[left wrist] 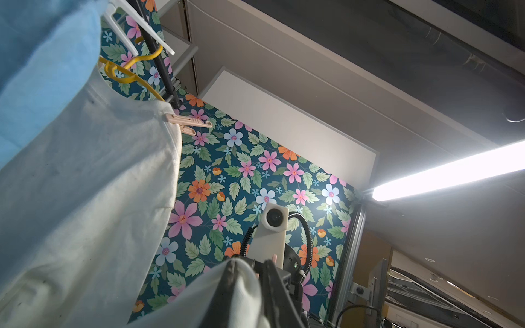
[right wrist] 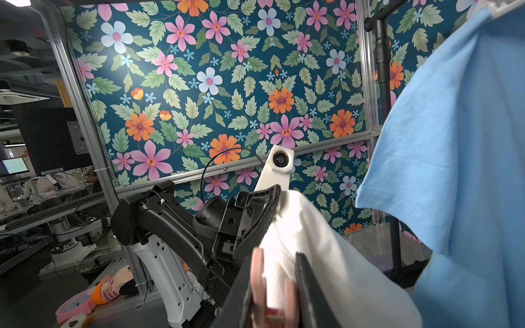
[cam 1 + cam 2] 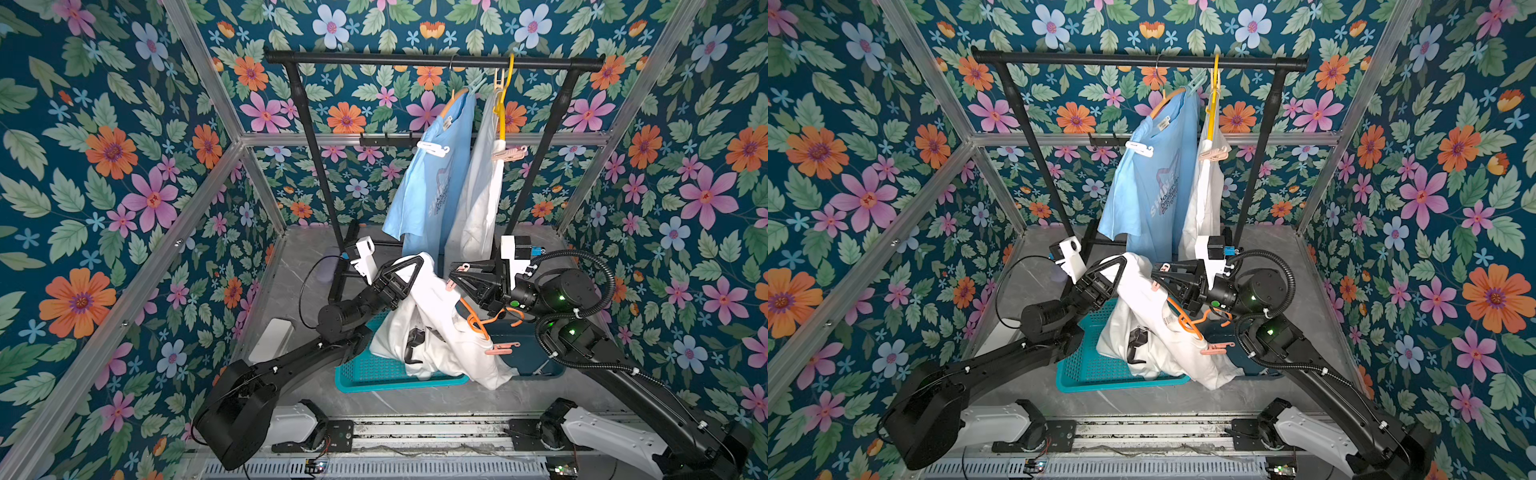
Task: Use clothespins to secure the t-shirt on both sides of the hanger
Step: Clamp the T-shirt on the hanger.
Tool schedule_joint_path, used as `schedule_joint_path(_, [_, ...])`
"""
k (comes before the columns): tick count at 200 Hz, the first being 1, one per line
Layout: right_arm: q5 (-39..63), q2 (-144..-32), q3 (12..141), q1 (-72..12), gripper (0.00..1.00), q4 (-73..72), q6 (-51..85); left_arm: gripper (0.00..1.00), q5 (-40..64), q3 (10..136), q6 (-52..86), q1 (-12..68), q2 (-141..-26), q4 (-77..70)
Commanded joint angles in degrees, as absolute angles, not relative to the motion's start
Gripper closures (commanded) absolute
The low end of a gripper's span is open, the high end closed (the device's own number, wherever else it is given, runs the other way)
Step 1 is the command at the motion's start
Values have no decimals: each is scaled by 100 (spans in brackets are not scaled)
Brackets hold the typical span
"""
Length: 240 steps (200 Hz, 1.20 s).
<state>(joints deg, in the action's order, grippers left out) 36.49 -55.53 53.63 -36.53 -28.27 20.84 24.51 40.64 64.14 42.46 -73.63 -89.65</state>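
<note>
The right gripper (image 3: 454, 275) is nearly closed on a pink clothespin (image 2: 257, 272), whose long axis is aligned with the fingers, mouth pointed to 9 o'clock in a top view. Just beyond, at 9 o'clock, a raised fold of the white t-shirt (image 3: 436, 316) is held pinched by the left gripper (image 3: 415, 266). The orange hanger (image 3: 473, 316) is seen at 5 o'clock, slanting from 11 to 5, with a second clothespin (image 3: 503, 348) clipped at its low end. The right arm is judged nearer.

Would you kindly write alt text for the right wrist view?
The right gripper holds a pink clothespin, prongs towards a white t-shirt that the left gripper pinches. A blue shirt hangs beside it, with a floral wall behind.
</note>
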Motion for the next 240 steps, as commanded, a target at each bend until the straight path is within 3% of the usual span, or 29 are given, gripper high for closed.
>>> schedule_joint_path(1, [3401,-5452,5250,-3661,100,-3017,2327,100,2279,4107,6549,4234,-7339,-9856])
schedule_joint_path(64, [2716,-5438,4894,-3682,100,-3676,2812,100,2314,4134,6559,4225,-7442,-9861])
schedule_joint_path(220, [2448,-5634,4691,-3980,100,-4952,2934,100,2506,4460,6978,4237,-7706,-9861])
schedule_joint_path(240, [2370,-5729,4692,-4045,100,-4615,2722,100,2505,4472,6978,4244,-7665,-9861])
